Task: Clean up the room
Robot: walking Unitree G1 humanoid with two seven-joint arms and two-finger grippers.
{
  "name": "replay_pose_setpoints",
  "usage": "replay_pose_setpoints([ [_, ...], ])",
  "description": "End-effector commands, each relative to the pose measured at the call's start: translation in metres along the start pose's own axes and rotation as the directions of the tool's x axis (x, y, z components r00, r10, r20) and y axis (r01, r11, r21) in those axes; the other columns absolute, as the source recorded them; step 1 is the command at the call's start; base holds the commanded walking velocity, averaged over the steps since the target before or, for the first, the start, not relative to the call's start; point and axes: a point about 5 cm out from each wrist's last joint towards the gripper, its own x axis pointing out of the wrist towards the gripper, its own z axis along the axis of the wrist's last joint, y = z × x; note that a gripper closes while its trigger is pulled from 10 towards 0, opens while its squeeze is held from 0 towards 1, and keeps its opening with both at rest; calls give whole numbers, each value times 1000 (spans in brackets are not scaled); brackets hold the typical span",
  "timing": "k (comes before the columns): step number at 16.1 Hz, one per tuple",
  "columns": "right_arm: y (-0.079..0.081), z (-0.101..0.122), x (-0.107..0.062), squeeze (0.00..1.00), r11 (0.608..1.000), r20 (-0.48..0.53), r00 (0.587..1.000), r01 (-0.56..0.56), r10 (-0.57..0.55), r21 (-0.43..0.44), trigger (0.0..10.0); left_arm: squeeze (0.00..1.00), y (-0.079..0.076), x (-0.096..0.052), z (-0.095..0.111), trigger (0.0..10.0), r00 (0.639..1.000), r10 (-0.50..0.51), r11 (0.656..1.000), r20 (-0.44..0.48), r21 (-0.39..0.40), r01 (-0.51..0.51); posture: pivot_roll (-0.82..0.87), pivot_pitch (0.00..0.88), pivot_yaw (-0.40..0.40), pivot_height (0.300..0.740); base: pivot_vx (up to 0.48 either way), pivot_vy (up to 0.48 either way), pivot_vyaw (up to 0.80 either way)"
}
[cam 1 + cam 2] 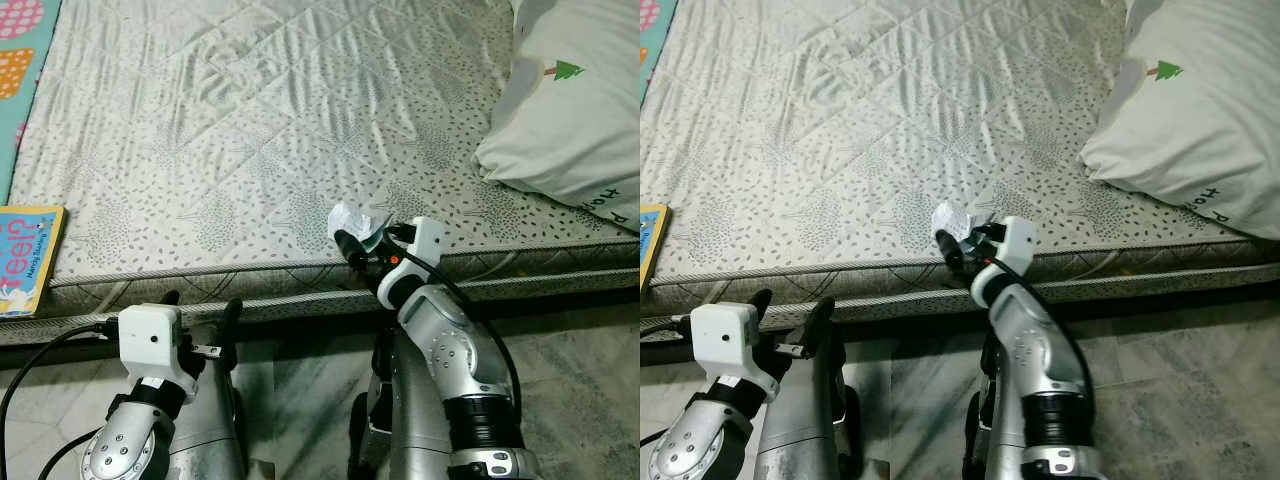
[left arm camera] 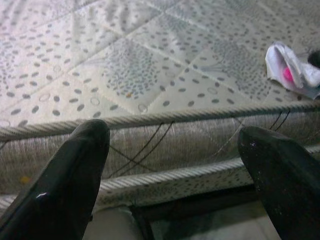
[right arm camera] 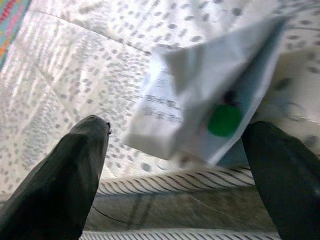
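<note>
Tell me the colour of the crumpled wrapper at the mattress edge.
The wrapper is mostly white, with printed text and a green spot; the right wrist view shows it best.

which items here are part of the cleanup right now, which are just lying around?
In play:
- crumpled white wrapper near the mattress edge
- right gripper at the wrapper, fingers open either side of it in the right wrist view

Just there:
- pillow at the mattress's right
- children's book at its left edge
- left gripper, open, low in front of the mattress side

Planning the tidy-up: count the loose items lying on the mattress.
4: a pillow at the far right, a crumpled white wrapper at the near edge by the right pincer, a children's book at the left edge, and a teal patterned mat or blanket at the far left. More may lie out of frame.
</note>
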Motion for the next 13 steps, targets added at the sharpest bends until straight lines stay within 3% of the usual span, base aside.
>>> replay_pose_setpoints([
  [1, 1, -1, -1, 0, 1000, 23, 999, 27, -27, -14, 10000, 0, 1, -5, -3, 10000, 1000, 3, 1000, -24, 0, -3, 157, 343, -33, 525, 0, 0, 0],
  [7, 18, -5, 15, 0, 992, 69, 995, 84, -78, -89, 9882, 0, 2, -9, -2, 10000, 999, 21, 1000, -28, 5, -21, 175, 353, -38, 525, 0, 0, 0],
  [8, 22, -6, 18, 0, 987, 83, 993, 90, -79, -132, 9020, 0, 3, -9, -2, 10000, 999, 23, 1000, -28, 6, -23, 184, 354, -38, 525, 0, 0, 0],
  [9, 26, -11, 23, 0, 981, 84, 994, 89, -76, -174, 10000, 0, 3, -9, -2, 10000, 999, 26, 1000, -27, 8, -26, 189, 353, -37, 525, 0, 0, 0],
  [12, 26, -14, 30, 0, 968, 122, 986, 135, -111, -210, 10000, 0, 2, -9, 0, 10000, 999, 34, 999, -16, 11, -34, 200, 354, -39, 525, 0, 0, 0],
  [13, 25, -12, 35, 0, 959, 145, 980, 169, -138, -227, 4784, 0, 1, -10, 0, 10000, 999, 33, 999, -15, 14, -32, 211, 357, -41, 525, 0, 0, 0],
])
